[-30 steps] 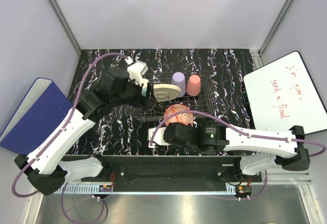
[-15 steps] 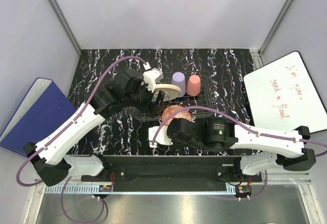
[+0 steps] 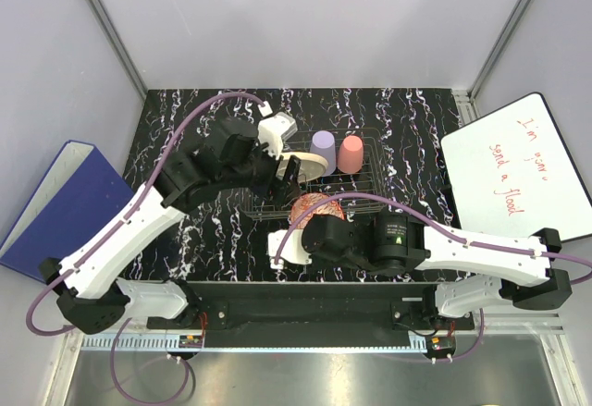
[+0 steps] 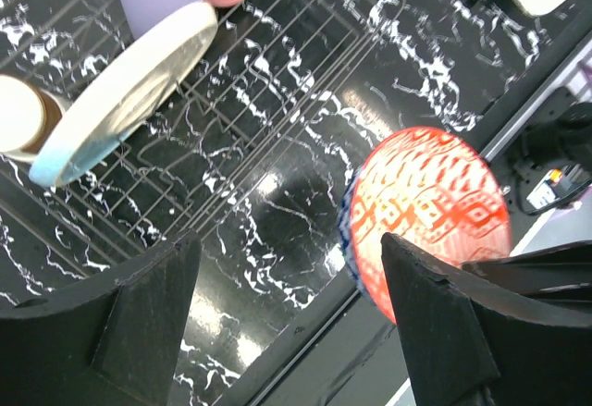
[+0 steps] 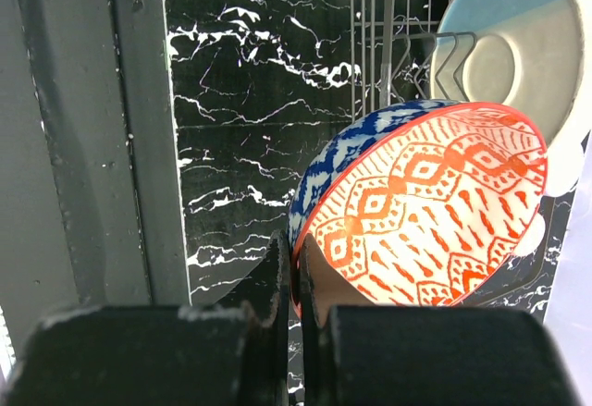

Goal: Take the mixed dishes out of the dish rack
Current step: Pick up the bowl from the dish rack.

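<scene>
Black marbled bench [image 3: 185, 119] carries the dish rack [image 3: 368, 177], with plate [image 3: 298, 166], lavender cup [image 3: 323, 147] and pink cup [image 3: 351, 153] inside. Right fingers [image 5: 274, 286] pinch the bowl [image 3: 319, 210] by its rim at the rack's near edge; left fingers [image 4: 444, 323] hover spread and empty. Unloading seems barely begun.

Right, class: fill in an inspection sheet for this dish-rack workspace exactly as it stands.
Surface: black, white-veined table.
Job's things: dish rack holds a tilted plate, lavender cup, salmon cup and whitish cup; red-orange bowl at its near edge.
Clutter: blue binder left of the table, handwritten whiteboard on the right.
Grippers: left claw open, empty, over the rack; right claw shut on the bowl's rim.
Cables: purple cables along both arms.
Surroundings: pale walls.
</scene>
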Tool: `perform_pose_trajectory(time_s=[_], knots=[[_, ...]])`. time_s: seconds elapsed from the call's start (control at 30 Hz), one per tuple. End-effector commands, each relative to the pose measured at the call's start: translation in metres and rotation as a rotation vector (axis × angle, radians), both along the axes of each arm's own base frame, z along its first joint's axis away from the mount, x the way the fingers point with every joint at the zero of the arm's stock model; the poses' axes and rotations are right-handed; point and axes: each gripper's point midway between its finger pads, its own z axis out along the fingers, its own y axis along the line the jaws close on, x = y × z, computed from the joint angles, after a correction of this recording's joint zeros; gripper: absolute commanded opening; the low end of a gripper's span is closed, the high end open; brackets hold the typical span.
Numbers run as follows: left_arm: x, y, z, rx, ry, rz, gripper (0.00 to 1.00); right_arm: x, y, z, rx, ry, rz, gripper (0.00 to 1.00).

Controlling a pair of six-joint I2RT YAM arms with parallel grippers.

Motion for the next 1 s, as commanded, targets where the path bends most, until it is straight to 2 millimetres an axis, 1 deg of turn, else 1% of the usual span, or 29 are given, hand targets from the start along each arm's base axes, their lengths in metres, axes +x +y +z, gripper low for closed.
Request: perform_pose_trajectory(time_s=[0.0, 0.23, 0.37, 0.47, 0.5, 0.6, 0.63, 0.73, 0.93, 0.97], knots=[[0.000, -0.011, 0.019, -0.057, -0.017, -0.029, 0.82, 0.000, 0.008, 0.019, 0.095, -0.026, 0.010, 0.00], [-0.011, -0.027, -0.006, -0.019, 0.047, -0.093, 0.79, 0.002, 0.010, 0.022, 0.100, -0.044, 0.016, 0.00], [-0.017, -0.034, -0.015, 0.005, 0.060, -0.119, 0.75, 0.004, 0.012, 0.021, 0.098, -0.054, 0.023, 0.00], [-0.017, -0.035, -0.022, 0.029, 0.063, -0.118, 0.68, 0.004, 0.013, 0.021, 0.095, -0.059, 0.028, 0.00], [-0.018, -0.035, -0.024, 0.034, 0.066, -0.122, 0.62, 0.004, 0.013, 0.022, 0.098, -0.060, 0.029, 0.00], [-0.018, -0.034, -0.032, 0.060, 0.080, -0.120, 0.54, 0.004, 0.013, 0.024, 0.103, -0.063, 0.031, 0.00], [-0.019, -0.034, -0.035, 0.069, 0.088, -0.121, 0.48, 0.004, 0.013, 0.025, 0.105, -0.065, 0.029, 0.00], [-0.020, -0.034, -0.043, 0.093, 0.102, -0.129, 0.36, 0.005, 0.012, 0.027, 0.107, -0.072, 0.031, 0.00], [-0.023, -0.034, -0.055, 0.126, 0.124, -0.139, 0.33, 0.005, 0.012, 0.031, 0.116, -0.076, 0.034, 0.00], [-0.023, -0.035, -0.056, 0.128, 0.125, -0.143, 0.30, 0.005, 0.012, 0.031, 0.116, -0.076, 0.034, 0.00]])
